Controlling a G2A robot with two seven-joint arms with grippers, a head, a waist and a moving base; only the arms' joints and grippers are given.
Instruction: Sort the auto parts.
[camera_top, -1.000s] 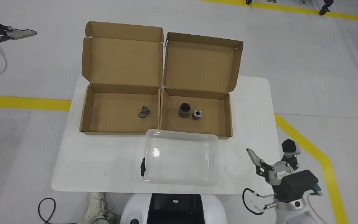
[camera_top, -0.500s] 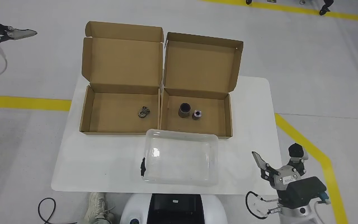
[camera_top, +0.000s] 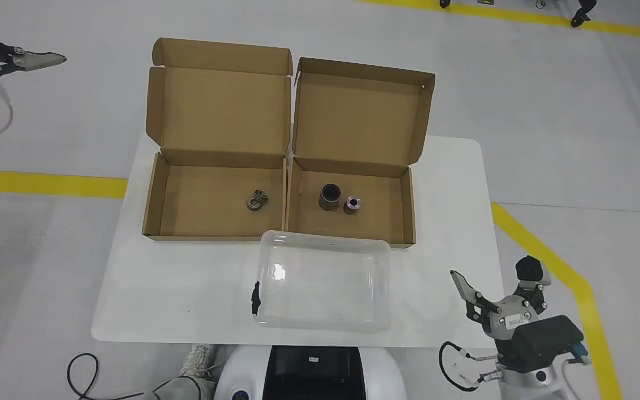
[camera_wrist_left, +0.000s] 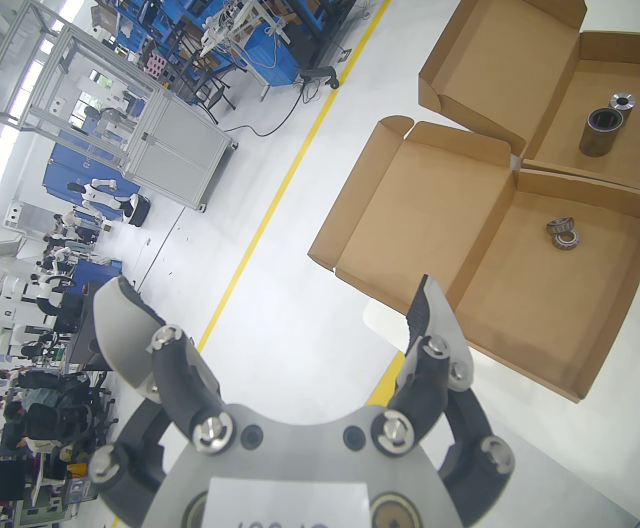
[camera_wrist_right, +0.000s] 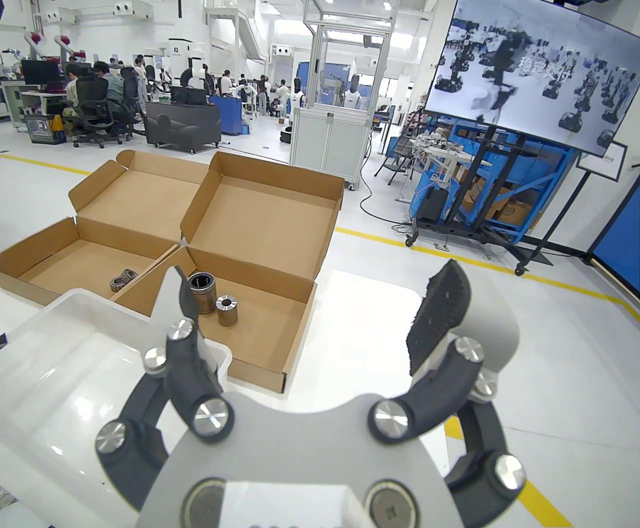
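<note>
Drawn back from the table (camera_top: 450, 200) edge, the right gripper (camera_top: 492, 285) hangs with fingers spread, empty, as is the left gripper (camera_wrist_left: 270, 295) out beyond the table's left side. Sorting looks nearly done: the left box (camera_top: 150, 200) holds two bearing rings (camera_top: 258, 200), the right box (camera_top: 408, 205) a dark sleeve (camera_top: 330, 195) and a small cylinder (camera_top: 351, 206). The clear tray (camera_top: 320, 237) seems empty, save for a dark scrap (camera_top: 256, 298) at its left rim.

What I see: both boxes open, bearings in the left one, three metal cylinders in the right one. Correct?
Not three: the top view shows only two in the right box, a dark sleeve and a smaller silver bush. Both boxes are open, and the bearings lie in the left box.
</note>
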